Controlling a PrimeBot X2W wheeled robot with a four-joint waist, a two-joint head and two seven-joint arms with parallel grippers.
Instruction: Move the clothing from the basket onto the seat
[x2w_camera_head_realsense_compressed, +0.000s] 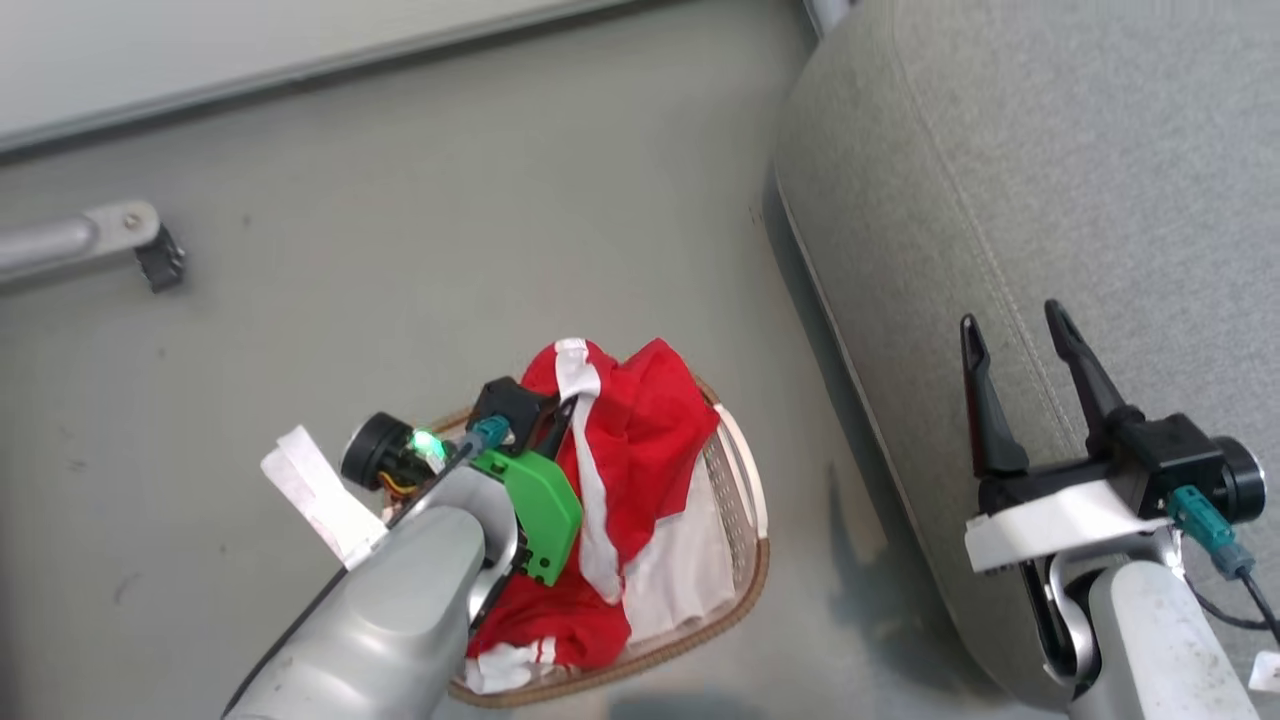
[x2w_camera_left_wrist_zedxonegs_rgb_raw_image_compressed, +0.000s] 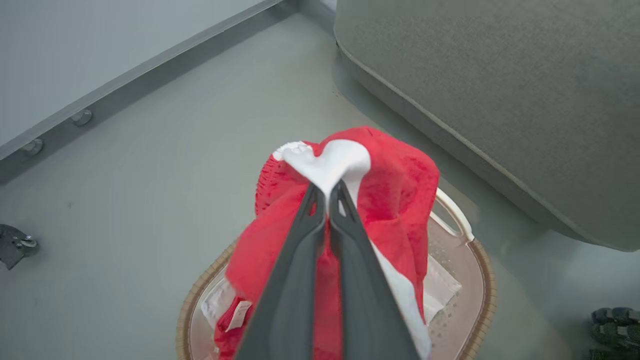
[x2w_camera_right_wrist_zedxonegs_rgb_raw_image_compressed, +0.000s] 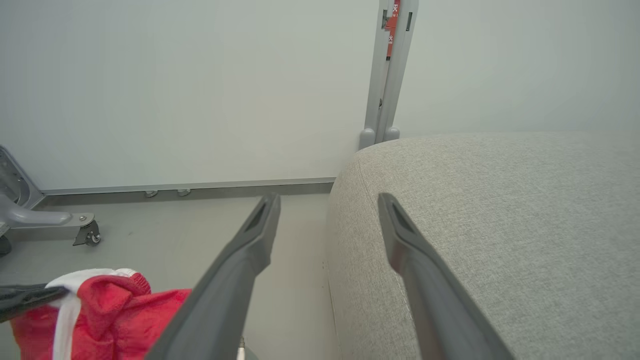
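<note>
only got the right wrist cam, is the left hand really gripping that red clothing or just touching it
observer: gripping. In the left wrist view the left hand is shut on the clothing, pinching its white trim.
operator: is it out of the basket yet
observer: no. In the head view it rises in a peak, with its lower folds lying inside the basket.
operator: anything else in there
observer: more clothing, some of it white, partly under the red.
</note>
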